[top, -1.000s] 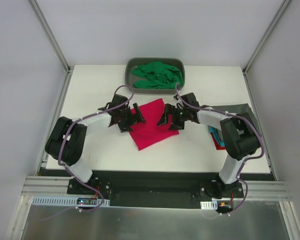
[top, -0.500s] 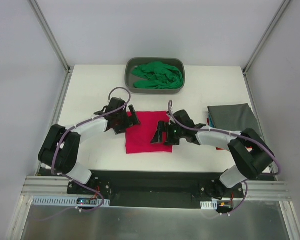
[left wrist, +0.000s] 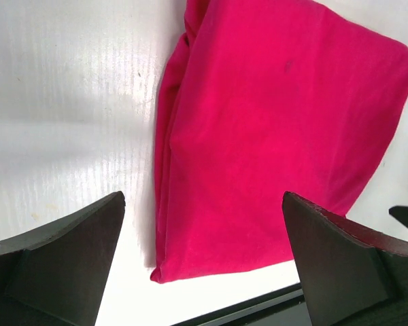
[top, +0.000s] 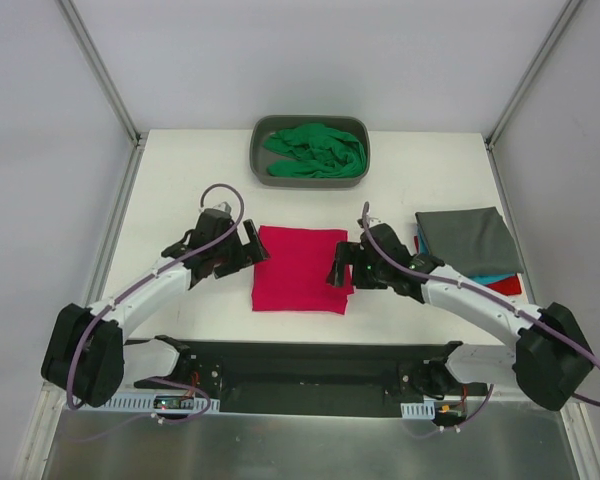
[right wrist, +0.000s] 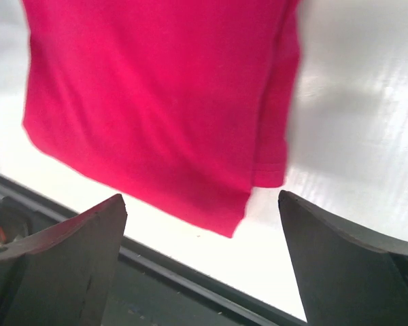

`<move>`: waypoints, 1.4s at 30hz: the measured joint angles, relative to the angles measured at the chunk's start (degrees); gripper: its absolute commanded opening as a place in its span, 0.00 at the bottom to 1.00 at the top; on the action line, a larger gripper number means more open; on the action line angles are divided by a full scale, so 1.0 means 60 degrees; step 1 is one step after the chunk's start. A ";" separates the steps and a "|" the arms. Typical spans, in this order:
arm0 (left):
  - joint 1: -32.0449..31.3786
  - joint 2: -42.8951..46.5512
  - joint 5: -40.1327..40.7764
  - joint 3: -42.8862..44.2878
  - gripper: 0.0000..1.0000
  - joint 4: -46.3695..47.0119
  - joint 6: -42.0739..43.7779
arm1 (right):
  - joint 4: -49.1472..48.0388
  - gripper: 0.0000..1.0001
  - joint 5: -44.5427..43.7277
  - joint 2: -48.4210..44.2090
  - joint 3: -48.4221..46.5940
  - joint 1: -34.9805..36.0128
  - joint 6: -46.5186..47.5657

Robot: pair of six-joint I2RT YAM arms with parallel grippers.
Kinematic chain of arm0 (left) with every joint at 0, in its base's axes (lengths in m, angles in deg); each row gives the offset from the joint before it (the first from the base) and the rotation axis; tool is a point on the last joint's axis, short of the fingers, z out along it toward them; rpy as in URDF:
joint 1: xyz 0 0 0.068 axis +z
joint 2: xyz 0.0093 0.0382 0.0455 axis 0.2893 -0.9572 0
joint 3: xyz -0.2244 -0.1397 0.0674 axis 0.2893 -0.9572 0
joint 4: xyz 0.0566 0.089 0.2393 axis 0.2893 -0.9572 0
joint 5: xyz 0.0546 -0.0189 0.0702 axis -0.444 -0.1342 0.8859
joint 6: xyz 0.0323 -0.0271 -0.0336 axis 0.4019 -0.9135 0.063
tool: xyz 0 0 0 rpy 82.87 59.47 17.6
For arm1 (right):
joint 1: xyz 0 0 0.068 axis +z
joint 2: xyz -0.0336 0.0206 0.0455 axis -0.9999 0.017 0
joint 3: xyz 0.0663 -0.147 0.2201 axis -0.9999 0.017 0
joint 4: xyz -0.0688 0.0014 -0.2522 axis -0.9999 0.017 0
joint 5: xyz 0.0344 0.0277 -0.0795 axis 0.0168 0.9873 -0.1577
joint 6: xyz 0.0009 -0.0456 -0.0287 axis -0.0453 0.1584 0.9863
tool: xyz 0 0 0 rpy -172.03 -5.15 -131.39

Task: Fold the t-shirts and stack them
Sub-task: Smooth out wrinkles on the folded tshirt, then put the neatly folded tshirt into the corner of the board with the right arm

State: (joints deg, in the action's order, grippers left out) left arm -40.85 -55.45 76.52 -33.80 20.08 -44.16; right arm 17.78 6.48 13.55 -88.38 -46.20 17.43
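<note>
The left end effector (top: 254,247) at 9 o'clock and right end effector (top: 341,268) at 3 o'clock of the pink shirt (top: 300,270) are both spread wide, holding nothing.

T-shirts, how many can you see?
5: crimson-pink t-shirt folded at centre; green t-shirt in the tub; dark grey t-shirt atop right stack; teal t-shirt and red t-shirt peeking beneath. Others may hide underneath.

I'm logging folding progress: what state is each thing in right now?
crimson-pink t-shirt: folded flat on the table, not held.
green t-shirt: crumpled, unfolded, in the tub.
tub: upright, holding the green t-shirt.
dark grey t-shirt: folded, top of the right-hand stack.
teal t-shirt: beneath it, only edges showing.
red t-shirt: under those, only an edge showing.
left gripper: open, empty.
right gripper: open, empty.
</note>
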 measured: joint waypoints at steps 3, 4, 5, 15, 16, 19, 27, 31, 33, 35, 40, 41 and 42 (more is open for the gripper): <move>0.0000 0.0506 0.0073 -0.0237 0.99 -0.0025 0.0033 | 0.0339 0.96 -0.0466 0.0069 -0.0073 -0.0178 0.0084; 0.0000 0.0590 0.0102 -0.0302 0.99 -0.0029 0.0033 | 0.0463 0.96 -0.0601 0.0226 -0.0149 -0.0240 0.0142; 0.0000 0.0608 0.0135 -0.0350 0.99 -0.0036 0.0033 | 0.0568 0.96 -0.0729 0.0433 -0.0270 -0.0288 0.0197; 0.0000 0.0390 0.0295 -0.0685 0.99 -0.0135 0.0018 | 0.1053 0.89 -0.1344 0.3672 -0.2430 -0.0149 0.0528; 0.0000 0.0390 0.0306 -0.0703 0.99 -0.0153 0.0015 | 0.1173 0.88 -0.1508 0.3931 -0.2597 -0.0040 0.0528; 0.0000 0.0393 0.0372 -0.0772 0.99 -0.0157 -0.0004 | 0.1457 0.82 -0.1821 0.4382 -0.2900 0.0255 0.0525; 0.0000 0.0386 0.0572 -0.0827 0.99 -0.0178 -0.0029 | 0.1858 0.67 -0.2237 0.5034 -0.3351 0.0674 0.0379; 0.0000 0.0284 0.0572 -0.0827 0.99 -0.0182 -0.0029 | 0.1902 0.44 -0.2255 0.5187 -0.3501 0.0729 0.0306; 0.0000 0.0233 0.0576 -0.0827 0.99 -0.0193 -0.0029 | 0.1763 0.31 -0.2182 0.5213 -0.3501 0.0761 0.0219; 0.0000 0.0226 0.0608 -0.0827 0.99 -0.0204 -0.0025 | 0.1490 0.16 -0.2036 0.5220 -0.3457 0.0798 0.0208; 0.0004 0.0226 0.0973 -0.0827 0.99 -0.0244 -0.0018 | 0.0634 0.01 -0.1927 0.5125 -0.3151 0.0918 0.0612; 0.0004 0.0226 0.1035 -0.0827 0.99 -0.0255 -0.0018 | 0.0532 0.01 -0.1934 0.5115 -0.3133 0.0918 0.0747; 0.0007 0.0229 0.1078 -0.0827 0.99 -0.0280 -0.0015 | 0.0452 0.01 -0.1953 0.5104 -0.3111 0.0925 0.0911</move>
State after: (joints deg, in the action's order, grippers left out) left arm -40.81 -54.08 82.99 -38.76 18.39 -44.25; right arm 20.49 -5.24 44.17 -107.05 -40.65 22.89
